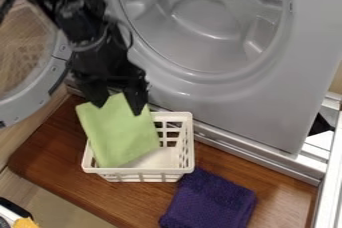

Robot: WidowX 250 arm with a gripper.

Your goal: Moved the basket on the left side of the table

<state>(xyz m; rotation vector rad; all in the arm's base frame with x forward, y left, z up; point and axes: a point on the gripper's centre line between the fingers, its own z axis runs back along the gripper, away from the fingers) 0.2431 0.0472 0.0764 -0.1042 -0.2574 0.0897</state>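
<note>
The basket [188, 144] is off-white, box-shaped and open at the top, with rounded corners and a smooth rim. Its walls are pierced by rows of squarish openings, and dark gaps show through the far wall. A pale, plain stretch of its floor shows on the right side. It sits upright on the brown wooden desk [53, 159], left of the view's middle, in front of the washer [230, 99].

A light green cloth [123, 134] fills the left part of the basket. Its lower end is inside, while its upper part rises past the rim at the far left. The gripper [119, 107] hangs down over this upper part, its fingers spread apart and released, their tips overlapping the cloth in the view. The arm [83, 27] comes in from the upper left, passing between the open round door [23, 104] and the washer's grey drum [207, 17].

A folded purple towel [210, 201] lies on the desk, just beside the basket's near right corner.

Counted: one basket, one green cloth, one purple towel, one washer with one door, and one gripper with two fingers.
</note>
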